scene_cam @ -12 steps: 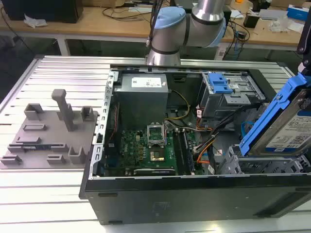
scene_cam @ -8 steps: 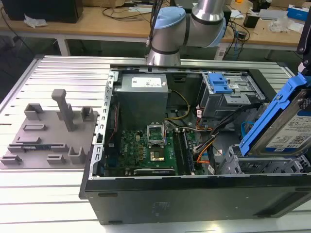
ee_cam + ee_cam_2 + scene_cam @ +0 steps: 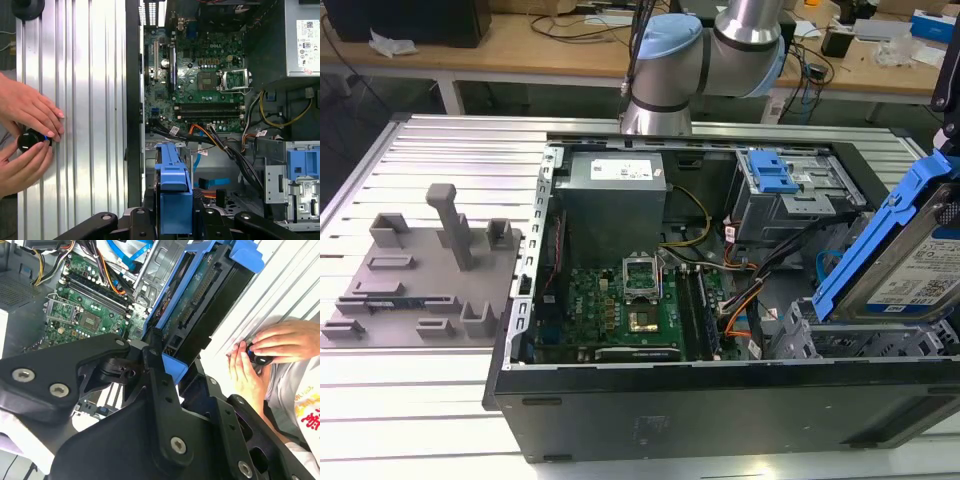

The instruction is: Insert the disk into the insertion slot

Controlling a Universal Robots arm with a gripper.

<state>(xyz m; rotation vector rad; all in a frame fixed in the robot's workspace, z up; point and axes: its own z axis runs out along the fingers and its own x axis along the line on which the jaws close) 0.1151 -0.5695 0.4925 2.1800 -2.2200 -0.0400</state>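
- Fingers [image 3: 152,352] clamped on the disk [image 3: 910,260], black links pressed to either side of its bright blue carrier in both wrist views.
- Disk held off the floor of the case, at the exterior view's right, steeply tilted: silver labelled face turned towards the near side, upper end leaning off to the right.
- Lower edge of the disk right over the insertion slot [image 3: 880,345], the perforated grey cage in the near right corner of the open computer case [image 3: 620,400]; contact between the two not discernible.
- Farther back in the case, a taller grey bay [image 3: 790,195] with a blue latch [image 3: 770,172] on top, well apart from the disk.
- Green motherboard [image 3: 620,300] flat in the middle of the case, with a grey power supply [image 3: 615,190] beyond it.
- Bundle of black and orange cables [image 3: 750,290] between the motherboard and the cage.
- Case resting on a ribbed aluminium worktop [image 3: 400,400]; on the exterior view's left of it, a grey moulded fixture [image 3: 420,270].
- Robot arm [image 3: 720,40] above the far edge of the case.
- On the worktop beside the case, in the first wrist view, a person's one hand [image 3: 30,112] and other hand [image 3: 22,167] closed around a small black knob [image 3: 31,140].
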